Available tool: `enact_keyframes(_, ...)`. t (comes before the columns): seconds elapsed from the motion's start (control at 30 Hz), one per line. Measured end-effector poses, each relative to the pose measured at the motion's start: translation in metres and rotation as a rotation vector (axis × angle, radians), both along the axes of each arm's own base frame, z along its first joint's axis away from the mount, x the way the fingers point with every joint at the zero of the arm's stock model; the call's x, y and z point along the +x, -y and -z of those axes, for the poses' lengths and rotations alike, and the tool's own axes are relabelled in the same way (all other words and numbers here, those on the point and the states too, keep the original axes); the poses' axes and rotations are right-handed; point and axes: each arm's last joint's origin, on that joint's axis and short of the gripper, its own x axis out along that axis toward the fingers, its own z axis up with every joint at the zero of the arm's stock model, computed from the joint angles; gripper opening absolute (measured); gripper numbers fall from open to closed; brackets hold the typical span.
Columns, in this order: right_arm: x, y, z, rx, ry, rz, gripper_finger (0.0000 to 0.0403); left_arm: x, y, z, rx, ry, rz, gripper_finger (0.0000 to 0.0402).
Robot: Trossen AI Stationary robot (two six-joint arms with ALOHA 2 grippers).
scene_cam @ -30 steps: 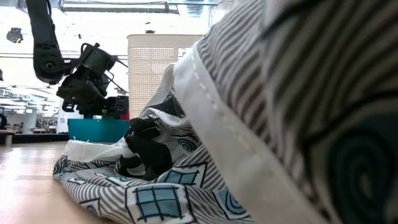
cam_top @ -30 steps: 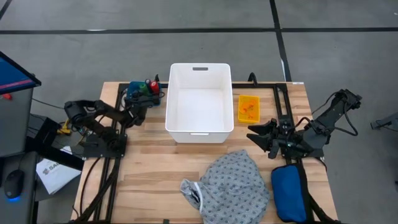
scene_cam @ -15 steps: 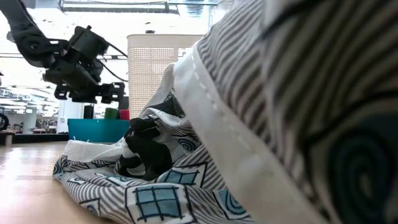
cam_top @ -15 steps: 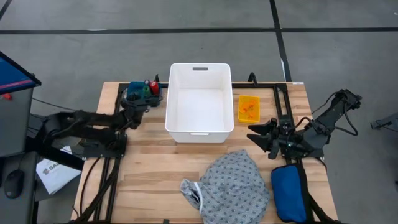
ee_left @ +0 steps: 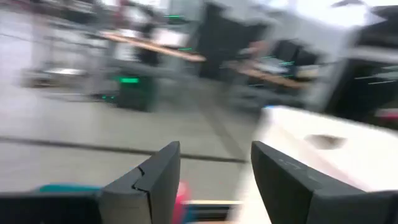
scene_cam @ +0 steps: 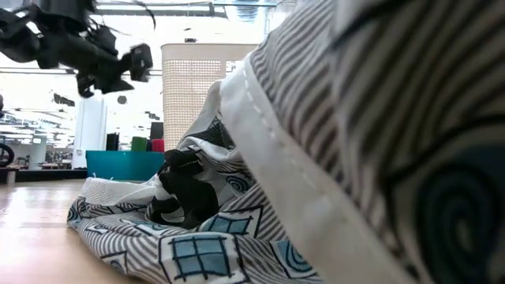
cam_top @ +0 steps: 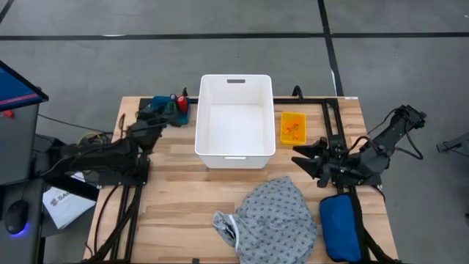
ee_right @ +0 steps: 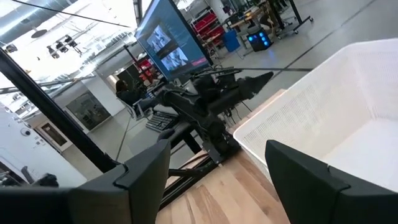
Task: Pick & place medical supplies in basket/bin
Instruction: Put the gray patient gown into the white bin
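Note:
The teal tray (cam_top: 163, 107) at the table's far left holds a red piece (cam_top: 181, 103) and a green piece (cam_top: 169, 107); a dark one shows there too. My left gripper (cam_top: 152, 123) hovers open just near-left of that tray, raised above the table (scene_cam: 118, 67), holding nothing (ee_left: 214, 180). Orange pill bottles (cam_top: 292, 129) lie in an orange tray right of the white bin (cam_top: 234, 121). The grey patterned gown (cam_top: 271, 218) lies crumpled on the near table. My right gripper (cam_top: 299, 158) waits open, right of the bin and beyond the gown.
A blue padded pouch (cam_top: 341, 227) lies at the near right corner beside the gown. The gown (scene_cam: 331, 158) fills most of the low view. The white bin (ee_right: 323, 130) sits ahead of my right gripper (ee_right: 214, 180). Bare wood lies between my left arm and the gown.
My left gripper has risen, while its arm has stretched out low. The right arm and all objects have stayed put.

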Motion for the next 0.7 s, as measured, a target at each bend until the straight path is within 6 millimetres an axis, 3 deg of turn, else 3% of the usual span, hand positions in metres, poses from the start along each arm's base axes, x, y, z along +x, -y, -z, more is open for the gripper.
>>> enact_keyframes(0.17, 0.000, 0.000, -0.003, -0.028, 0.013, 0.000, 0.0260, -0.003, 0.019, -0.021, 0.092, 0.157, 0.418, 0.0182)
enact_keyframes(0.4, -0.001, -0.001, -0.004, -0.044, 0.018, -0.010, 0.0260, -0.012, 0.047, -0.057, 0.269, 0.557, 1.022, 0.0181)
enact_keyframes(0.53, -0.003, -0.005, -0.006, -0.041, 0.027, -0.029, 0.0260, -0.022, 0.060, -0.076, 0.372, 0.752, 1.243, 0.0180)
enact_keyframes(0.7, -0.005, -0.012, -0.004, -0.030, 0.025, -0.068, 0.0260, -0.026, 0.075, -0.100, 0.453, 0.807, 1.422, 0.0177)
